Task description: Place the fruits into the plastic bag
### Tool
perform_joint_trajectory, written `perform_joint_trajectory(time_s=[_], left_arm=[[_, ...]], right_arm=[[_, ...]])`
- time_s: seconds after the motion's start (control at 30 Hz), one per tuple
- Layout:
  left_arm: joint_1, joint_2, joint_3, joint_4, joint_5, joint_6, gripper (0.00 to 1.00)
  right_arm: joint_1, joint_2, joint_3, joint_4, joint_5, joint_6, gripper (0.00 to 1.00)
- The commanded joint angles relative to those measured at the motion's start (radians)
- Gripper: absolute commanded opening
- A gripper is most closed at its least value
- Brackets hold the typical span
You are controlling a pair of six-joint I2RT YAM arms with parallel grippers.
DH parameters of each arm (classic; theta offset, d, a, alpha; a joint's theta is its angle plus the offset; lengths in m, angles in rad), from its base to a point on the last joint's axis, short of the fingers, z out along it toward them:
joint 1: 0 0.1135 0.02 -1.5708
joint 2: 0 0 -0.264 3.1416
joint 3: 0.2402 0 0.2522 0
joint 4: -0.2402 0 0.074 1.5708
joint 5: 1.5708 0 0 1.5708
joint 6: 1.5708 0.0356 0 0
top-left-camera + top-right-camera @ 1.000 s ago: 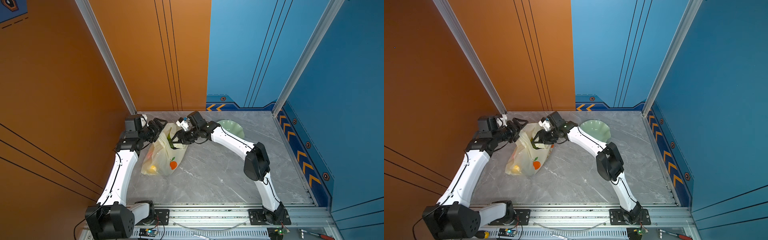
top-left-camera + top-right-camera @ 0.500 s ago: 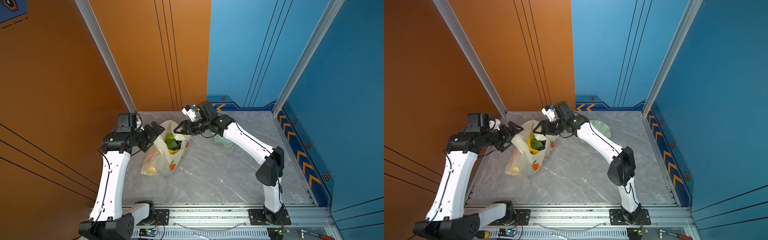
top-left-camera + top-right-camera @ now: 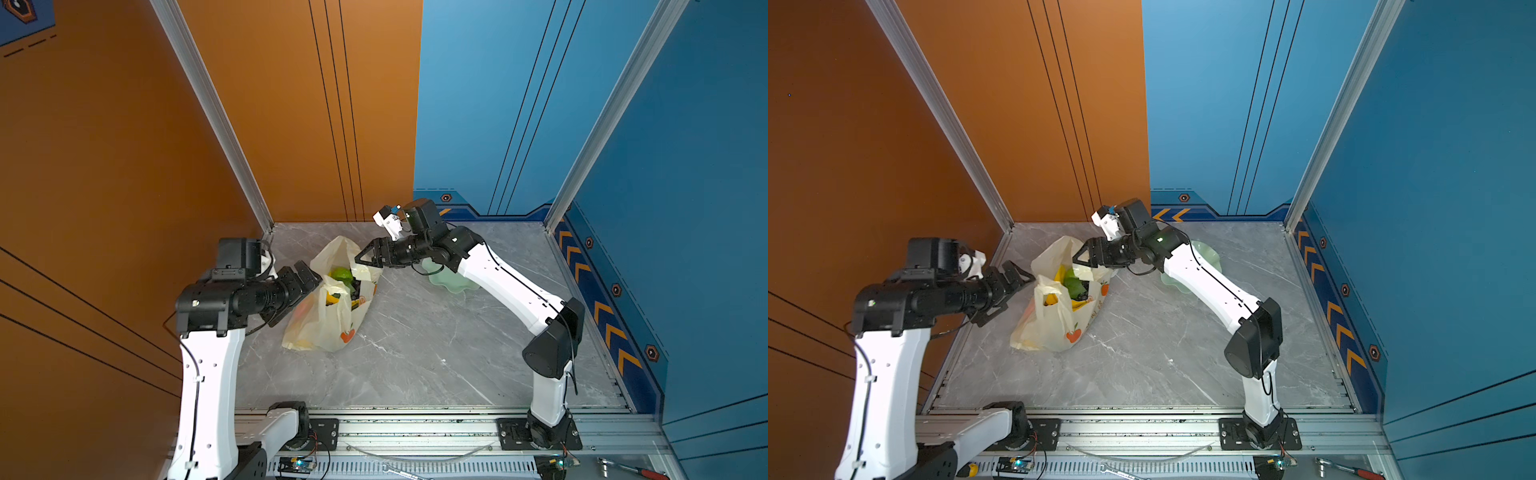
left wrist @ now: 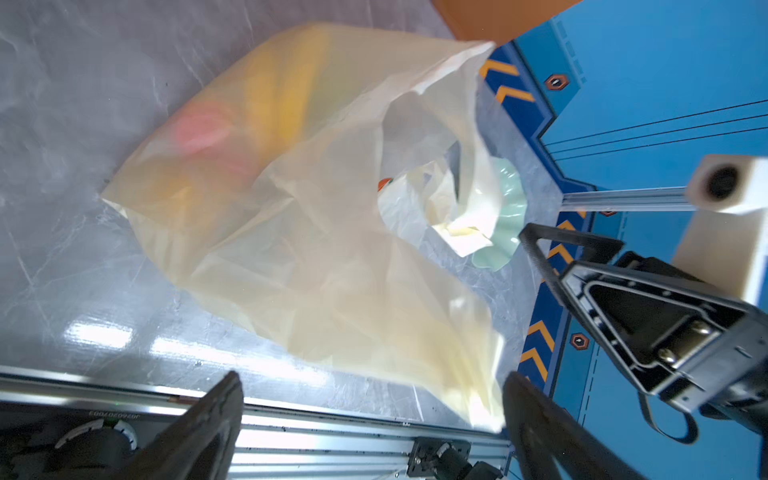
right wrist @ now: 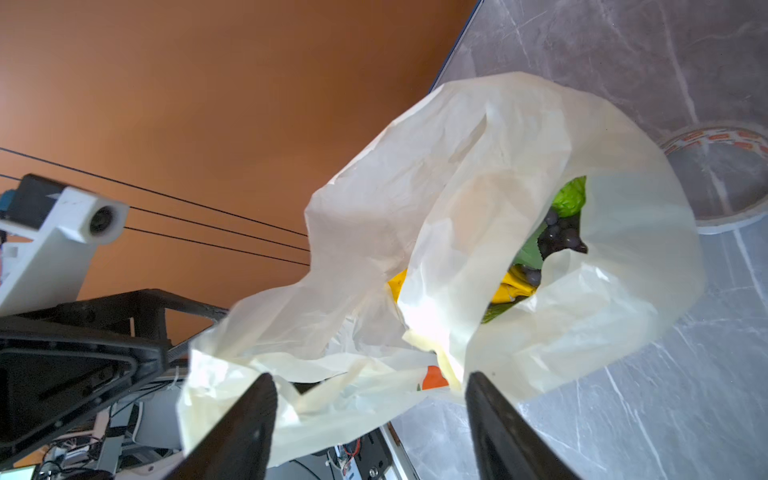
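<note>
The plastic bag lies slumped on the grey table, its mouth gaping upward. Inside it I see fruits: a green one, dark grapes and a yellow banana. A red-orange fruit shows blurred through the film. My left gripper hangs open just left of the bag, with only a bag corner near one finger. My right gripper is open at the bag's far rim, with loose film lying between its fingers.
A pale green wavy dish sits right of the bag, under the right arm. A tape roll lies beyond the bag. The orange wall stands close on the left. A metal rail and a red-handled tool lie at the front.
Both arms rose from the bag's mouth. The left gripper drew back leftward and the right jaws spread wider. The bag's mouth now stands wider, showing the fruits.
</note>
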Motion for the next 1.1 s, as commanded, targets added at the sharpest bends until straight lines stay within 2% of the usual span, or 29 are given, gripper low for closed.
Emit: perform_joint_trajectory(time_s=[0.0,0.2,0.47,0.6,0.73,0.83,1.07], left_arm=[[0.034,-0.085,0.039,0.019,-0.05,0.041,0.98],[0.069,-0.175,-0.047,0.069,-0.14,0.055,0.98],[0.072,-0.282,-0.137,0.16,-0.277,0.068,0.98],[0.072,-0.311,-0.184,0.192,-0.309,0.071,0.98],[0.073,-0.35,-0.249,0.238,-0.365,0.074,0.98],[0.072,-0.415,-0.328,0.328,-0.414,0.089,0.98],[0.073,-0.56,-0.509,0.552,-0.49,0.154,0.98]], right_arm=[[-0.026,-0.104,-0.035,-0.031,0.065,-0.035,1.0],[-0.091,-0.253,-0.127,-0.039,0.183,-0.082,1.0],[-0.13,-0.483,-0.326,-0.003,0.393,-0.302,1.0],[-0.135,-0.631,-0.517,0.174,0.483,-0.348,1.0],[-0.136,-0.825,-0.824,0.544,0.593,-0.368,1.0],[-0.14,-0.923,-0.98,0.73,0.683,-0.407,1.0],[-0.181,-0.967,-1.002,0.621,0.773,-0.468,1.0]])
